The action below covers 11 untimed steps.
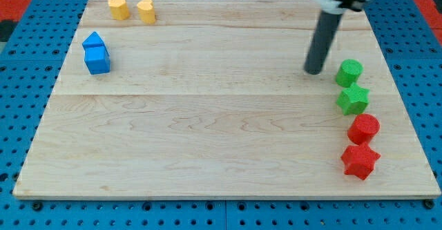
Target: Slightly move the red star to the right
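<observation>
The red star (360,161) lies near the board's lower right corner. A red round block (363,128) sits just above it, touching or nearly so. My tip (314,71) rests on the board at the upper right, well above and to the left of the red star, just left of the green round block (349,72).
A green star (353,99) lies below the green round block. Two yellow blocks (119,7) (145,11) sit at the top left. Two blue blocks (93,42) (97,60) sit at the left. The board's right edge (407,119) is close to the red blocks.
</observation>
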Motion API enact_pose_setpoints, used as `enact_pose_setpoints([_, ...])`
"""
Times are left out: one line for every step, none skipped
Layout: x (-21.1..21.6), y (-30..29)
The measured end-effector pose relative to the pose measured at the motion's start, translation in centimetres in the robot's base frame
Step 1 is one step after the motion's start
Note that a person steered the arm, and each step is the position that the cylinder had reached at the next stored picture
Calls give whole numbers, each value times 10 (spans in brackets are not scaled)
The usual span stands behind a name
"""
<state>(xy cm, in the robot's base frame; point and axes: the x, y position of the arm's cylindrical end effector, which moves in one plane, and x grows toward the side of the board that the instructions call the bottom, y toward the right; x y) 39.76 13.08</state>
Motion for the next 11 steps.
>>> enact_pose_setpoints([39,-27])
enact_pose_setpoints([90,-9])
enact_pose_setpoints([128,20])
enact_pose_setpoints([148,21])
enact_pose_setpoints([161,22])
enact_pose_setpoints([163,43])
enact_pose_setpoints([163,54])
enact_pose_setpoints([163,31])
enact_pose_setpoints([163,-24])
enact_pose_setpoints([155,-91])
enact_pose_setpoints([132,-186])
